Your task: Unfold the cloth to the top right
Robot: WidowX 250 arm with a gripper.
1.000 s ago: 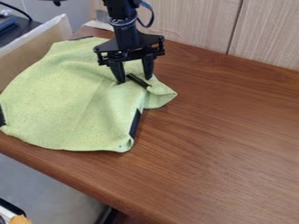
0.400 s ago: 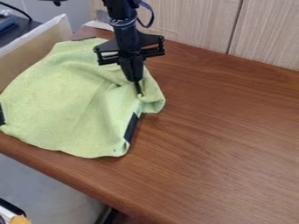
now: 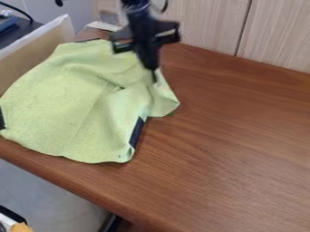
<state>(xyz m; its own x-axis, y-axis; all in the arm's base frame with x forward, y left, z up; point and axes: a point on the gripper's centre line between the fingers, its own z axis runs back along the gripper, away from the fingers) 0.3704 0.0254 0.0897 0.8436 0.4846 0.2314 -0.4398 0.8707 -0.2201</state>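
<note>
Camera view: the black gripper (image 3: 153, 80) hangs over the right-hand part of the green cloth (image 3: 66, 106), entering from the top edge of the view. Its fingers are drawn together, narrow, with a pinch of the cloth at their tips. At that point the material is raised, and from it a flap slopes down to the right, ending in a blunt corner on the brown wooden table (image 3: 230, 149). Creases run through the cloth just left of the fingertips. The remainder lies spread over the upper left of the table, its lower edge near the table's front edge. Three dark strips are noted on the cloth's border: one at the top, one at the far left, cut by the view's edge, and one slanting along the lower right side. The lower right corner shows a small curled rim. Behind the table stands a pale wood-grain panel (image 3: 203, 27) with a dark upright seam. Along the table's left side runs a tan board (image 3: 33, 50) with a whitish upper edge, and beyond it is a dark surface (image 3: 30, 31) bearing a blue item (image 3: 7, 22).
</note>
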